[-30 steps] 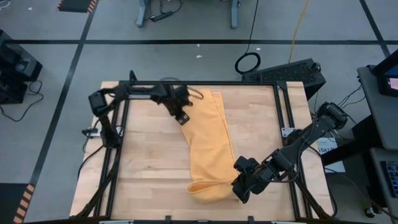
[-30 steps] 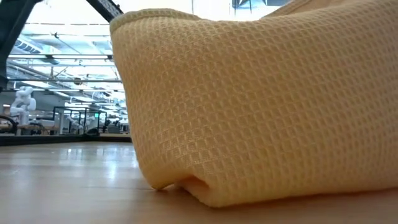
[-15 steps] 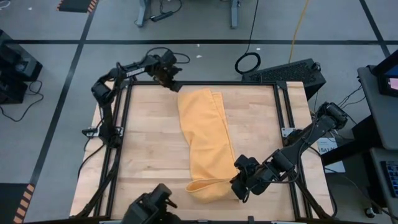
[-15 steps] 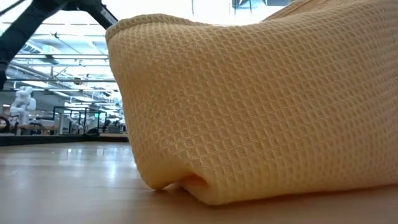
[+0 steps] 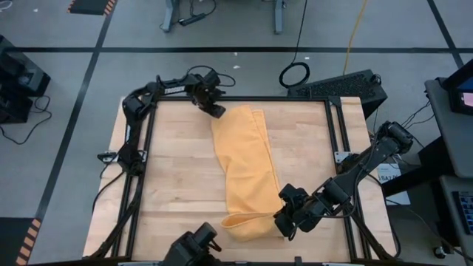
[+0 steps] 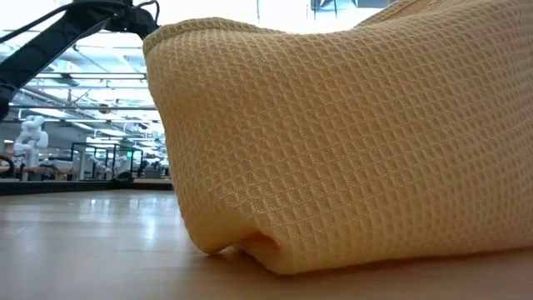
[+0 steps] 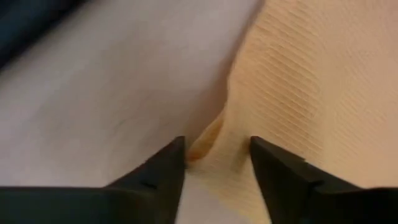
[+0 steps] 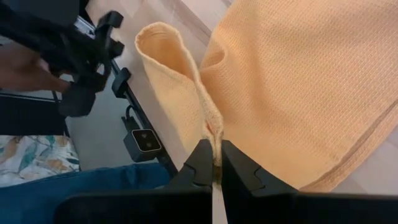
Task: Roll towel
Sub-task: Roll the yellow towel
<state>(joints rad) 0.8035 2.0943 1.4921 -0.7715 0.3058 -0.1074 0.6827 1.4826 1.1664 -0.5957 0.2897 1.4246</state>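
The towel (image 5: 244,170) lies on the table (image 5: 170,177) as a long yellow strip. It runs from the far edge down toward the near edge, a bit right of the middle. Its near end is folded up into a soft loop.

The right gripper (image 5: 285,219) is well above the table at that near end. Its two fingers (image 8: 202,163) are pressed together on a thin fold of the towel, so the cloth is pinched between them. The loop stands up just beside them.

The left gripper (image 5: 216,111) is at the far left corner of the towel, close to the table's far edge. Its fingers (image 7: 163,168) are apart, with the towel corner lying between them. It looks like they do not hold the cloth, but the view is too blurry to be sure.

No box or bowl is on the table. The left half of the table is bare wood, with lots of room. A black frame (image 5: 236,98) runs along the table edges. A person's hand (image 8: 25,68) shows past the near edge.
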